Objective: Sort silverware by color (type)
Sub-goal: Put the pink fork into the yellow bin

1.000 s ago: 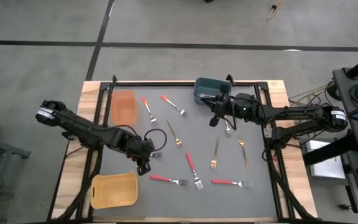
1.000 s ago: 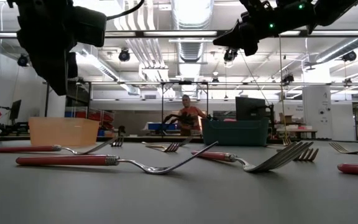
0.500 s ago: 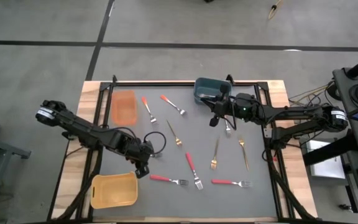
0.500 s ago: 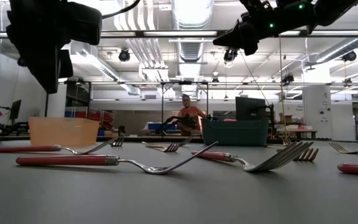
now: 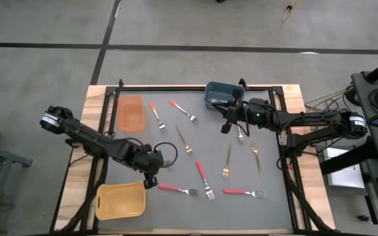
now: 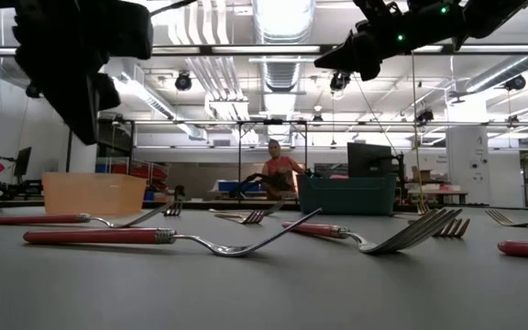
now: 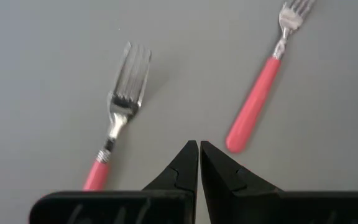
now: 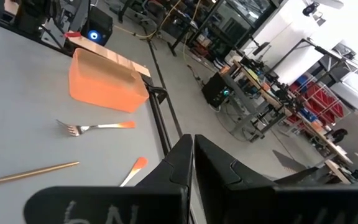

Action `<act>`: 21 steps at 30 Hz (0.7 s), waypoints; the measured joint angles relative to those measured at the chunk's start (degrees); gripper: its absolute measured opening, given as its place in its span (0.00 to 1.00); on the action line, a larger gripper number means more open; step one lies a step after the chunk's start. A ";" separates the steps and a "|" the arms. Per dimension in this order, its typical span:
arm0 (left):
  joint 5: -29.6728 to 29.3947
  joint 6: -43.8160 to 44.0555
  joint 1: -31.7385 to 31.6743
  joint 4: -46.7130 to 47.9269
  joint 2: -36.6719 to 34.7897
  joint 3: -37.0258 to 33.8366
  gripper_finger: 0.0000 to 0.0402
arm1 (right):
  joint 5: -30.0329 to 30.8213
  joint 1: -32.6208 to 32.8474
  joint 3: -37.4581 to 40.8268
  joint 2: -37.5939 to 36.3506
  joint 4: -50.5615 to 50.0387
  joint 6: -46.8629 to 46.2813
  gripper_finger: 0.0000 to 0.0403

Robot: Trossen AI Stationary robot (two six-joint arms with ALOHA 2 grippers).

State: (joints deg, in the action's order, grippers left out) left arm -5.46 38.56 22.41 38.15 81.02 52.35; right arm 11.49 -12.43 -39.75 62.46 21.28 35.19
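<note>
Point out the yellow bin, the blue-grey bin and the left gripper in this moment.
yellow bin (image 5: 101, 195): high view, on its left rim.
blue-grey bin (image 5: 209, 96): high view, on its left wall.
left gripper (image 7: 199, 147): left wrist view, between its shut fingertips.

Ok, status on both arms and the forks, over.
Left hand shut, empty, above pink-handled forks. Right hand shut, empty, beside blue bin. Forks unsorted on table. Nothing in the way.

1 overhead view straight down, 1 level at table (image 5: 241, 151) height, 2 wrist views, left close above forks, right looking sideways across the table.
</note>
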 joint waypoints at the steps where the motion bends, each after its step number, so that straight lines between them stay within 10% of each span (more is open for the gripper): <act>1: -0.56 -0.69 0.06 0.58 0.55 0.63 0.00 | 0.00 0.00 0.00 0.00 0.00 -0.14 0.02; 21: -4.78 -3.60 -0.07 8.61 4.52 4.51 0.03 | 0.07 0.00 0.07 0.00 -1.64 -0.08 0.02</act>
State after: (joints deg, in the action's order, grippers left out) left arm -10.24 34.96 22.35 46.76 85.54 56.86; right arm 11.55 -12.43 -39.68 62.46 19.63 35.11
